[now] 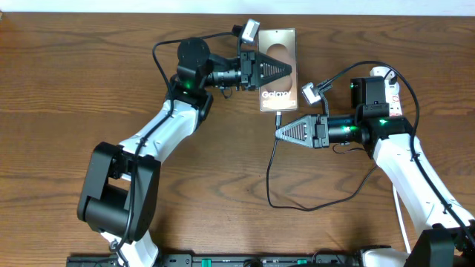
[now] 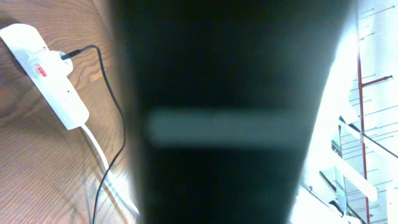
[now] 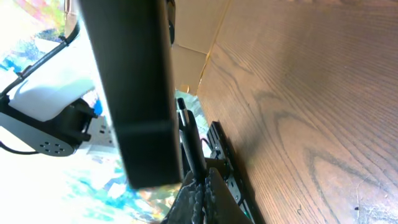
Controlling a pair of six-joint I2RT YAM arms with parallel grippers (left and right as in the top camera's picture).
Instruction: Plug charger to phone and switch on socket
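table (image 1: 59, 89): brown wood, visible grain, matt | phone (image 1: 277, 95): glossy screen | socket (image 2: 46, 74): smooth white plastic | charger (image 2: 112, 87): matt black

Brown wooden table (image 1: 59, 74), pronounced grain.

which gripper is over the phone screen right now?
The left gripper: its tip lies over the phone. The right gripper is off it, at the charger cable.

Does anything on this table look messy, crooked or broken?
Nothing looks spilled or broken. The oddest sight is the left gripper lying across the phone, covering part of its screen. The charger trails in a loose loop over the table.
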